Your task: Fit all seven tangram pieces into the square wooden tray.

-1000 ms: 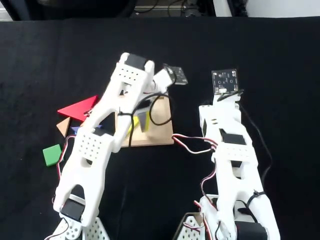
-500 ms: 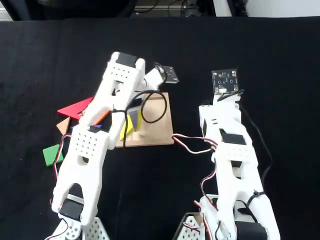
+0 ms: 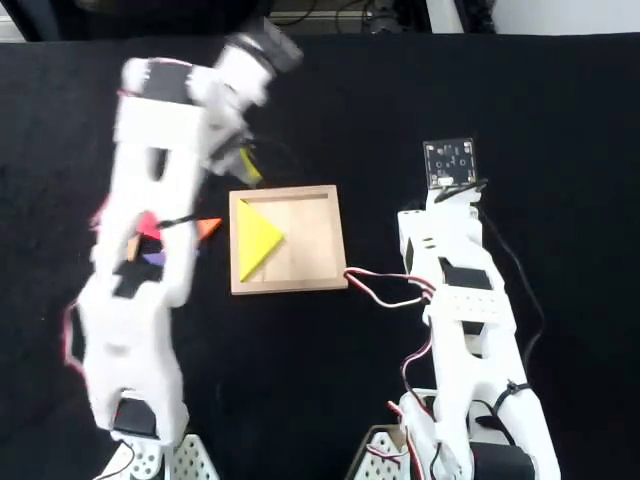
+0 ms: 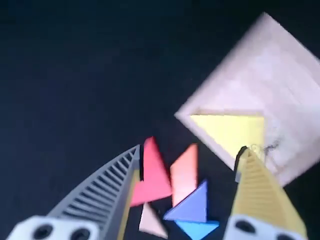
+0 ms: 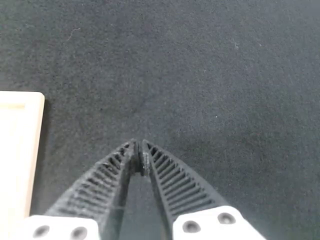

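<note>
The square wooden tray [image 3: 310,262] lies mid-table with a yellow triangle [image 3: 255,238] flat in its left half. My left gripper [image 4: 190,150] is open and held high, above the loose pieces beside the tray: a red triangle [image 4: 150,172], an orange piece [image 4: 184,167], a blue triangle [image 4: 192,205], a lighter blue piece [image 4: 197,229] and a tan one [image 4: 150,222]. The tray [image 4: 265,85] and the yellow triangle [image 4: 230,131] lie beyond the fingertips. My right gripper [image 5: 138,152] is shut and empty over bare black table, right of the tray edge [image 5: 17,150].
In the high view the left arm [image 3: 150,230] stretches over the pieces left of the tray, with red [image 3: 148,225] and orange [image 3: 208,228] peeking out beside it. The right arm [image 3: 460,300] stands right of the tray. Black cloth covers the table.
The left arm has lifted off the tray and swung up and to the left, uncovering the yellow triangle in the tray. It now hides the green square. The right arm has not moved.
</note>
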Tool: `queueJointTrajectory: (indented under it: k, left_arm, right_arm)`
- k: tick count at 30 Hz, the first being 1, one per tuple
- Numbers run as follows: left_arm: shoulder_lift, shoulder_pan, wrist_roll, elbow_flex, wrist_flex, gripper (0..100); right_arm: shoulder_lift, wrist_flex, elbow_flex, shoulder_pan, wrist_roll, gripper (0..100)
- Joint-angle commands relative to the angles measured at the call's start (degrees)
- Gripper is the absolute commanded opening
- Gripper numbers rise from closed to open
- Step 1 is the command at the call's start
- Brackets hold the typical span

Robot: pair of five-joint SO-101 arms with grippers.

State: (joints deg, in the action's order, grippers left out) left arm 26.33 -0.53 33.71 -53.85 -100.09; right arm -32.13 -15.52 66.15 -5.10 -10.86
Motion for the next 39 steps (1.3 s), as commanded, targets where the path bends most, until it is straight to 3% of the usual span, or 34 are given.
queueJointTrajectory:
  k: [1,6,10,15,19,23,27,31,36,39]
  left_arm:
    - [-9.1,9.1,-6.6,-2.5,-0.7,30]
    - [-11.4,21.1,-4.7,2.7,-0.8,30]
    - [-11.6,25.0,16.2,14.6,-0.8,30]
    - [-15.0,27.3,33.2,27.7,-0.8,30]
    - [-18.6,23.5,43.9,37.2,0.6,30]
    - [-18.2,20.1,39.6,43.6,16.7,30]
    - [-14.8,20.0,28.5,50.5,34.7,30]
    - [-16.4,24.6,14.3,49.8,30.7,30]
    - [-24.7,31.3,9.7,53.6,22.2,30]
    - [-31.9,39.5,5.9,60.4,20.7,30]
  right_arm:
    - [-0.3,1.0,-0.6,-0.4,0.2,1.1]
    - [0.0,1.0,-0.6,-0.4,0.1,1.1]
    - [0.0,0.9,-0.6,-0.3,0.1,1.1]
    - [0.1,1.0,-0.6,-0.3,0.1,1.1]
    - [0.1,1.1,0.0,1.3,0.1,1.1]
    - [0.1,1.2,0.2,1.5,0.1,1.1]
    - [0.1,2.0,0.3,1.2,0.0,1.1]
    - [0.1,2.5,1.0,1.7,0.0,1.1]
    - [0.1,2.3,0.9,4.2,-0.4,1.2]
    - [0.1,-5.6,-1.5,7.3,-4.2,4.7]
